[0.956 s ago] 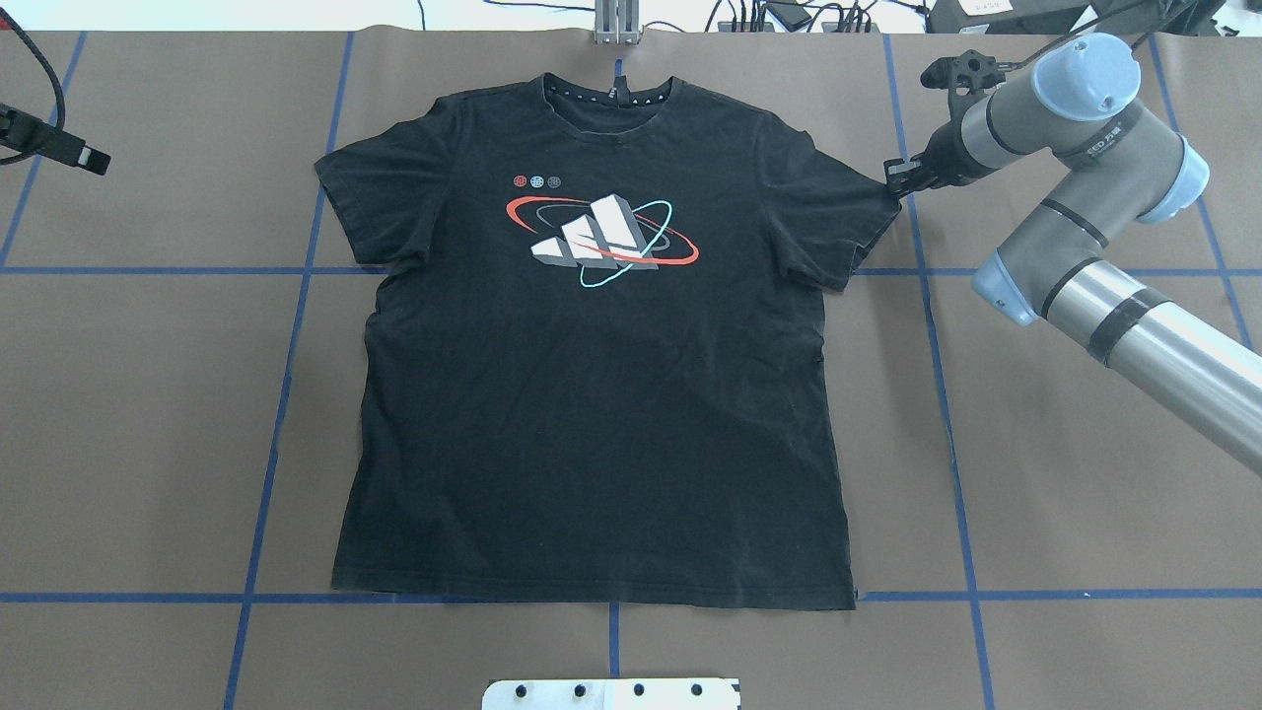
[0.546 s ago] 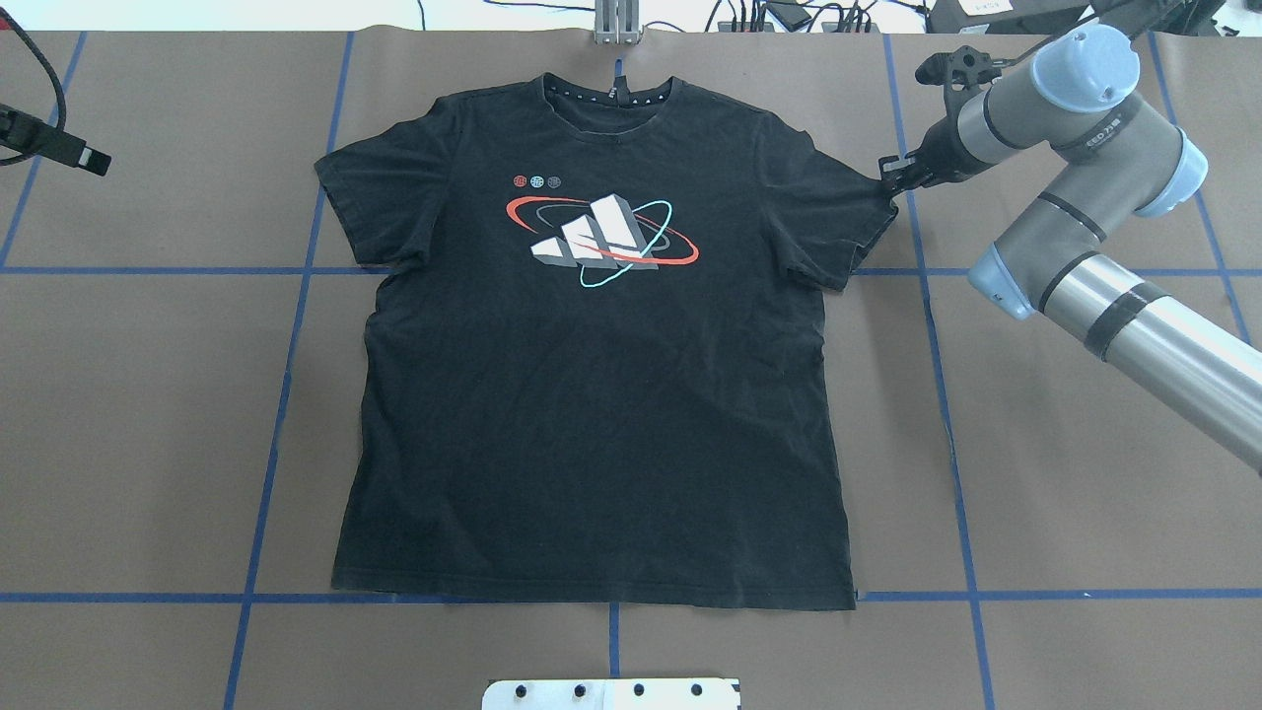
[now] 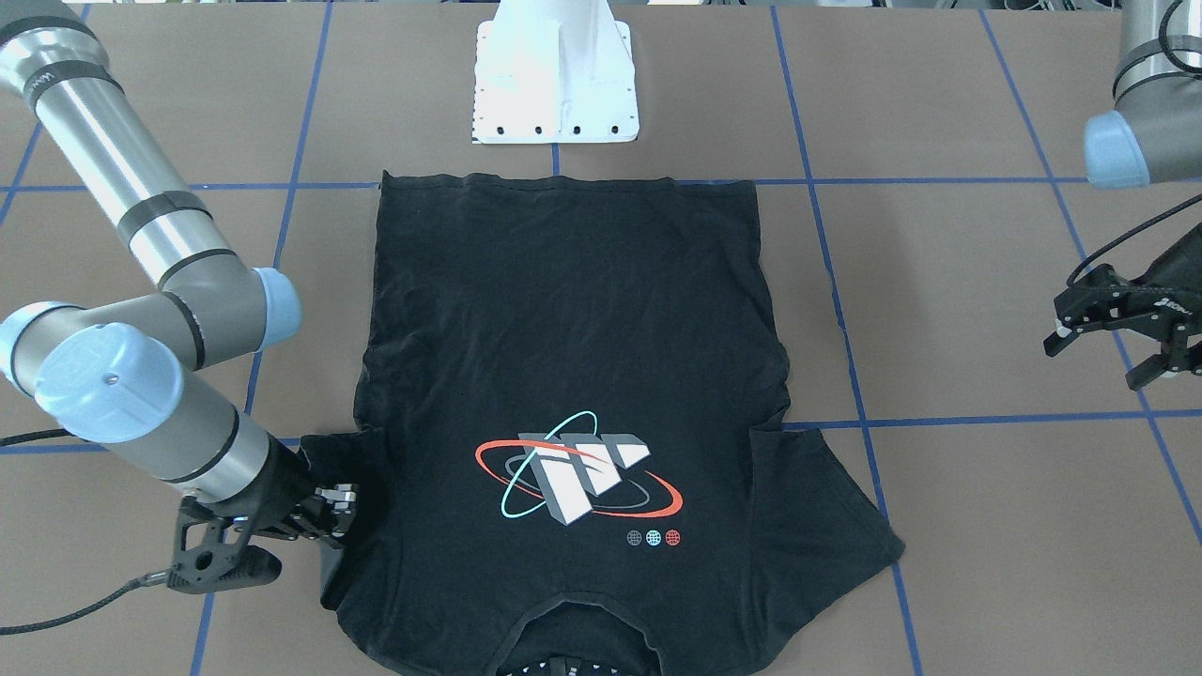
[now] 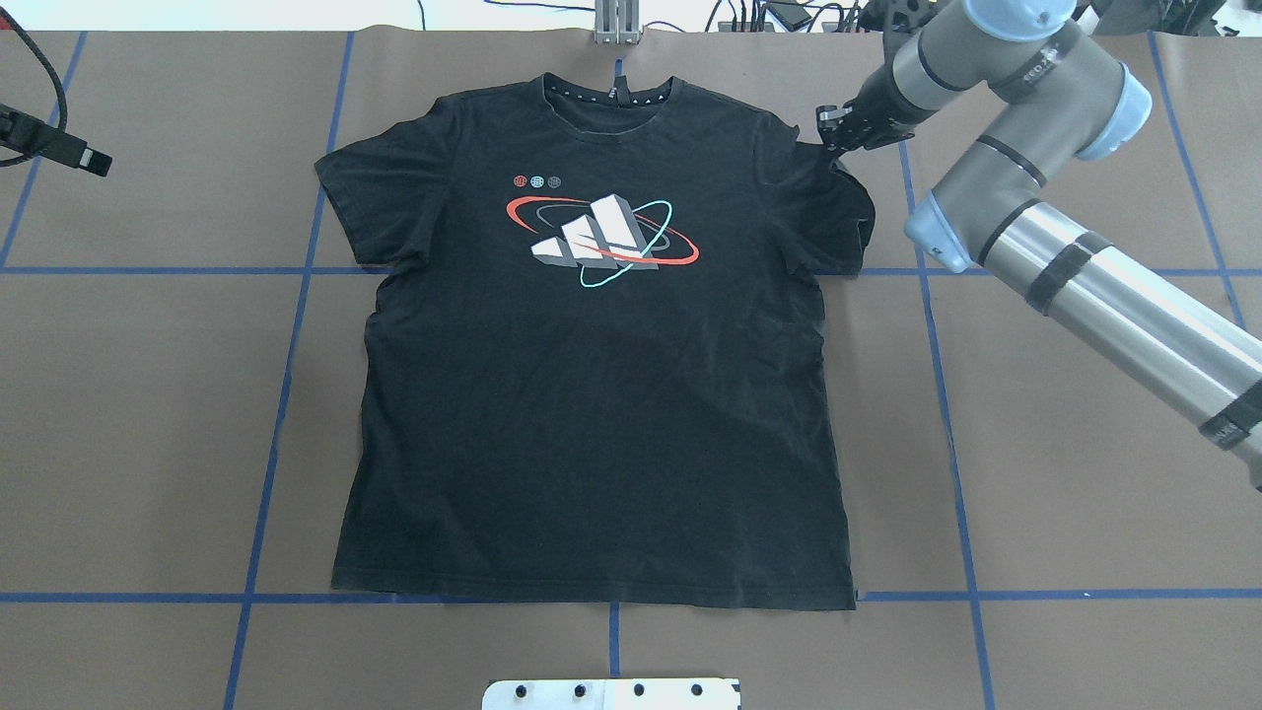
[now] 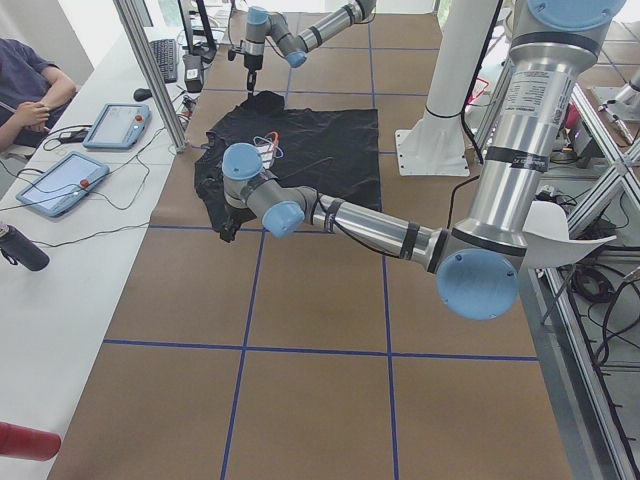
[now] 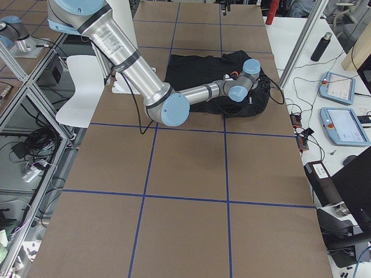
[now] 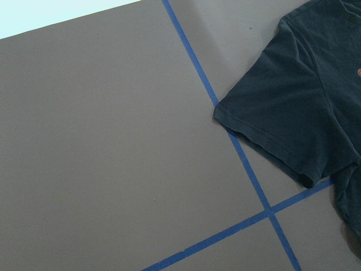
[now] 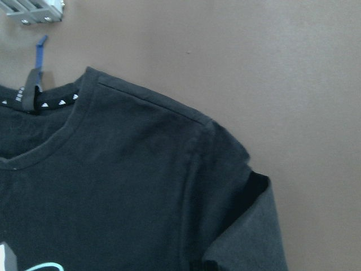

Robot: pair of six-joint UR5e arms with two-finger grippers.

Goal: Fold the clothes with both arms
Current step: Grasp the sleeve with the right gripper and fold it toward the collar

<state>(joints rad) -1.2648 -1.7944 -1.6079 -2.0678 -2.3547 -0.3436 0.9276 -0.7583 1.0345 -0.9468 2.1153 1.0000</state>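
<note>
The black T-shirt (image 4: 592,414) lies flat, graphic up, collar at the table's far edge. My right gripper (image 4: 834,134) is shut on the edge of its right sleeve (image 4: 850,212), which is drawn in toward the shoulder and bunched. In the front-facing view the same gripper (image 3: 333,512) pinches that sleeve low over the table. The right wrist view shows the sleeve (image 8: 248,226) doubled over itself beside the collar (image 8: 51,104). My left gripper (image 3: 1099,361) hangs open, well outside the shirt's other sleeve (image 7: 282,124), holding nothing.
Blue tape lines (image 4: 942,394) grid the brown table cover. The white pedestal base (image 3: 556,75) stands just beyond the shirt's hem. A metal post (image 4: 616,20) rises past the collar. Tablets (image 5: 115,125) and a seated person (image 5: 30,85) are beside the table.
My right gripper has moved left and toward the far edge with the sleeve, pulling it in from its spread position toward the shoulder. The left arm has not moved.
</note>
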